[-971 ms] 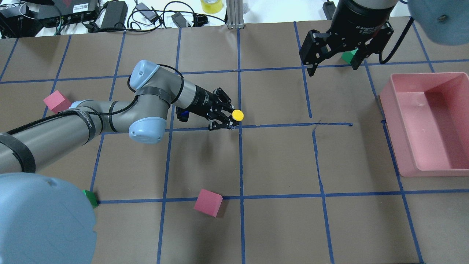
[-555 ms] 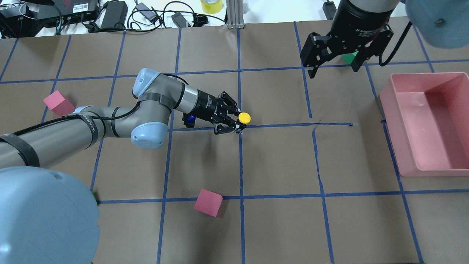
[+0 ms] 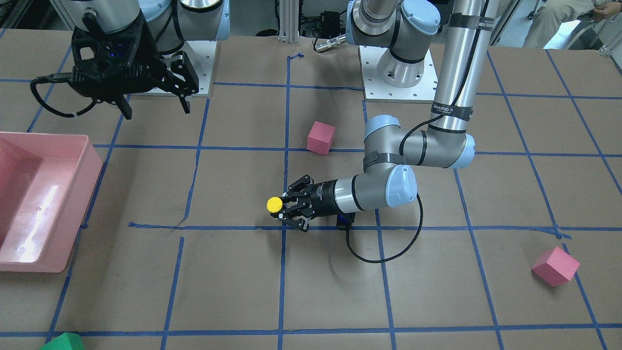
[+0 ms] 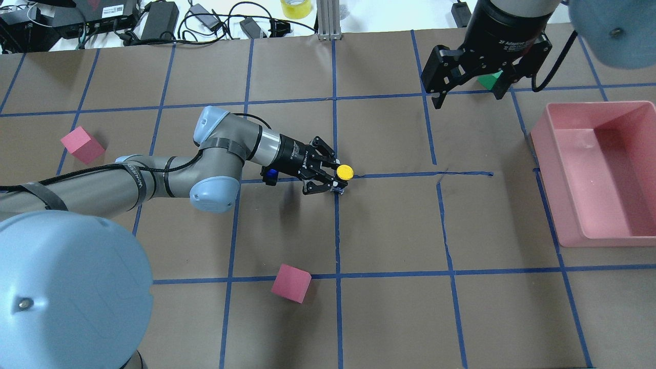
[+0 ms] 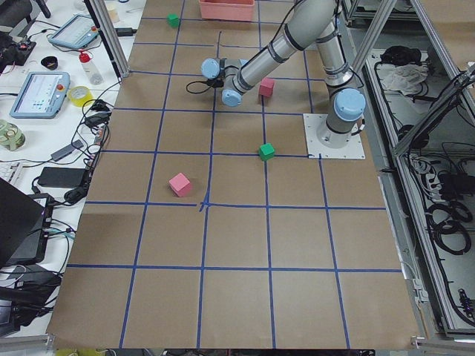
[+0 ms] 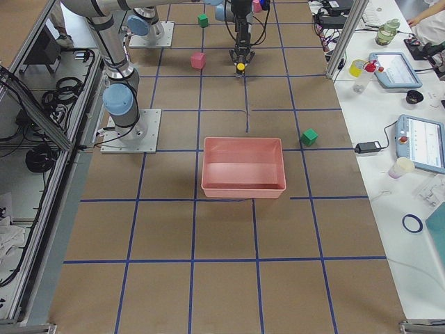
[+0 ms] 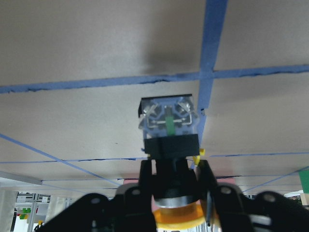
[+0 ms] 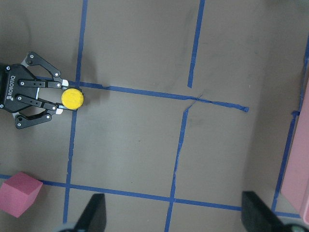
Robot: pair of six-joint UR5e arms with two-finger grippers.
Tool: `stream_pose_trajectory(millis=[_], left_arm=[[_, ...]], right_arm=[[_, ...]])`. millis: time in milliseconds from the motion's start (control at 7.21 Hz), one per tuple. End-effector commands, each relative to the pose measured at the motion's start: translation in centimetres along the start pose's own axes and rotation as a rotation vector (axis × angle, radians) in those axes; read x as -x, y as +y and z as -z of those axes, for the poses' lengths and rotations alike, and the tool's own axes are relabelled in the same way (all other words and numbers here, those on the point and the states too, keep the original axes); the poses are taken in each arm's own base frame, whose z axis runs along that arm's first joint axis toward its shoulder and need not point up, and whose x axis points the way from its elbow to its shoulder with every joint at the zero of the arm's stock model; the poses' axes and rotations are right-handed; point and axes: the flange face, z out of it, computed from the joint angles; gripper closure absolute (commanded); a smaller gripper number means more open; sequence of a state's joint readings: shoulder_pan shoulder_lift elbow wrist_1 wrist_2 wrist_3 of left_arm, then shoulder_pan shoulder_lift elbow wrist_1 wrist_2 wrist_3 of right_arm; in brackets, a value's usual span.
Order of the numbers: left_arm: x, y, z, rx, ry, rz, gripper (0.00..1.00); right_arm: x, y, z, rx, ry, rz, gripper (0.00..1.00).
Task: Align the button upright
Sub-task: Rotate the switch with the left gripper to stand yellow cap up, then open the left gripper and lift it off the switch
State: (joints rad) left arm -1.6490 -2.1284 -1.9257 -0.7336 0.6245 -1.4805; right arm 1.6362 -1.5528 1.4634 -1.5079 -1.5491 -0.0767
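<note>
Centrally, at tape crossing, button (image 4: 345,172): round yellow cap facing up, black body, whitish see-through base with green strip. Left gripper (image 4: 335,177) pinches black body. Right gripper (image 4: 467,97) spread, well apart.

Push-button (image 4: 345,171): yellow mushroom cap, black body, clear-grey base.
Upright, cap uppermost, body clamped between left fingers (image 7: 208,176).

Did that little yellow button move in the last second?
Yes. In the overhead view the button, held in the left gripper, shifted right, from over the vertical blue tape line to its right side.
</note>
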Motion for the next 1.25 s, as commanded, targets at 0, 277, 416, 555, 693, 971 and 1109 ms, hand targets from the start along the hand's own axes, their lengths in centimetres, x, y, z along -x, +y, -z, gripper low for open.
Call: stream_pose_trajectory(millis=[0,277,416,555,693,971,1109], left_arm=[[-0.2,-0.1,-0.1,0.003,-0.002,0.003,0.01],[-0.6,-0.2,1.5,-0.012,0.024,0.017,0.0],[-1.0,0.1,2.8,-0.015,0.047,0.027,0.0],[-1.7,-0.1,4.6,-0.078,0.075,0.015,0.0],[-3.2,-0.2,8.2,-0.195,0.132,-0.006,0.0],[-5.6,1.1,14.4,-0.437,0.148,-0.191,0.0],[-6.2,0.5,19.0,-0.557,0.063,-0.276,0.0]], right_arm=[[0.0,0.0,0.0,0.0,0.0,0.001,0.0],[0.0,0.0,0.0,0.002,0.0,0.001,0.0],[0.0,0.1,0.0,0.0,0.0,0.001,0.0],[0.0,0.0,-0.1,0.003,-0.002,0.0,0.0],[0.0,0.0,0.0,0.0,-0.001,-0.002,0.0],[0.1,0.0,-0.1,0.005,-0.003,0.0,0.0],[0.1,0.2,0.0,0.003,-0.002,0.002,0.0]])
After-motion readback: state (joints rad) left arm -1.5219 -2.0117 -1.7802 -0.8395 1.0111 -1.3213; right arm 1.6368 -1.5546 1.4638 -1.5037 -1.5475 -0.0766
